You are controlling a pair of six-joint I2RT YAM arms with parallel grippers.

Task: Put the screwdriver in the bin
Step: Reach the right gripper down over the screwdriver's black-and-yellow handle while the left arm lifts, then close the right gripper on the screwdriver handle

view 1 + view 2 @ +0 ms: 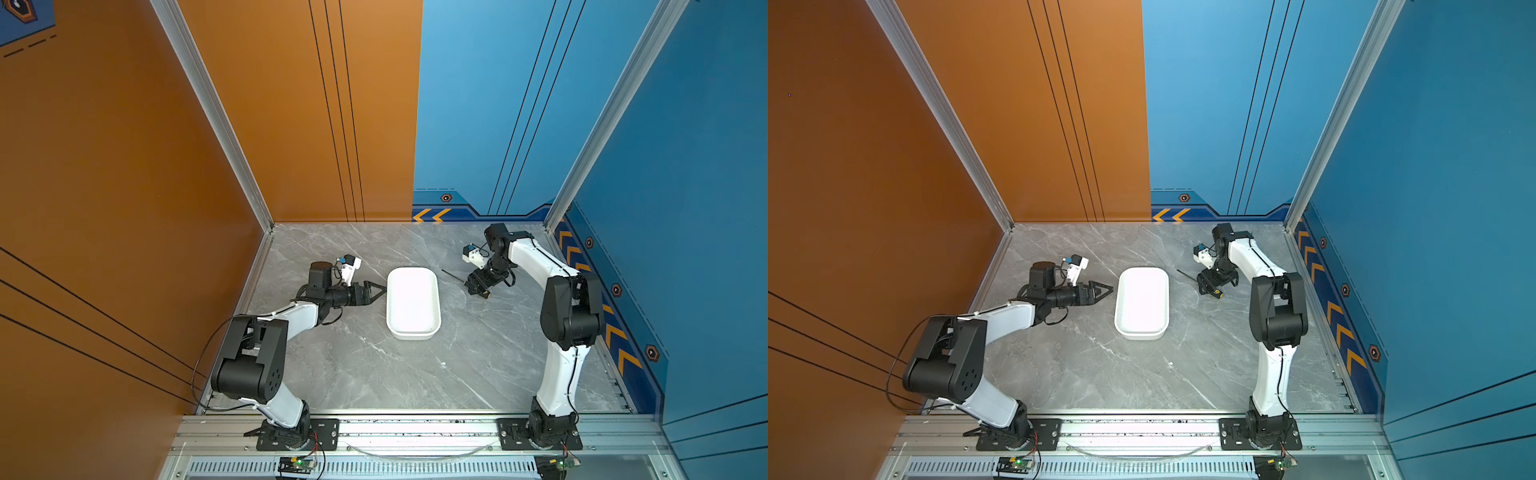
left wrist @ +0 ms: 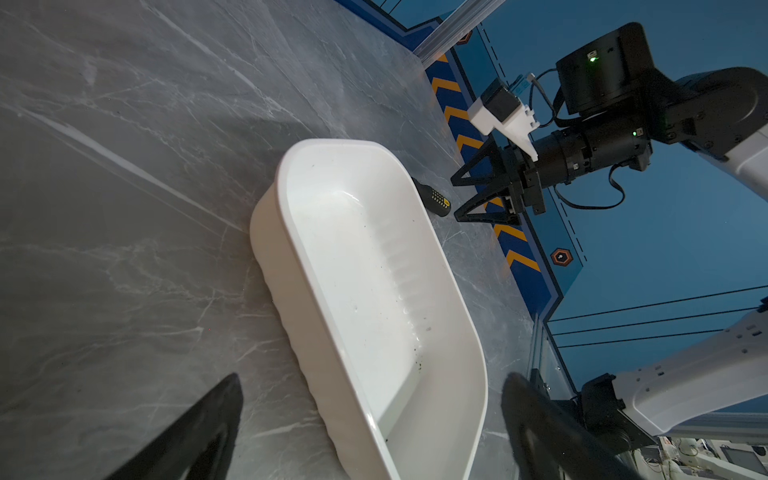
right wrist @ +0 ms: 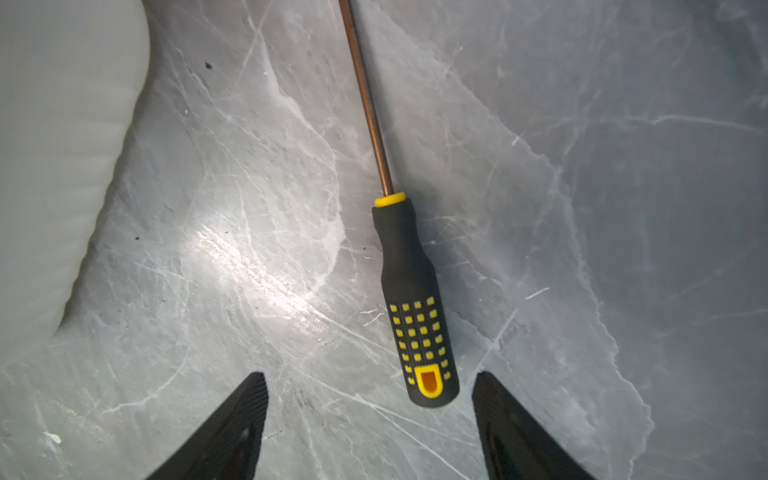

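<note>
Sitting on grey desk (image 1: 374, 374): white bin (image 1: 413, 333). Pointing at its left rim from just beside: left pincer (image 1: 381, 288), spread open. Lying flat on desk right of bin: screwdriver (image 3: 409, 282), yellow-dotted handle end between open, ungripping fingertips of right pincer (image 3: 370, 375).

Top views bright, even, sharp; bin (image 1: 413, 333) floor blown out white. Left wrist view dim, bluish, soft toward the edges. Right wrist view: glare patch on table (image 3: 257, 266), bin corner blurred, screwdriver (image 3: 411, 291) sharp, soft shadow beside it.
</note>
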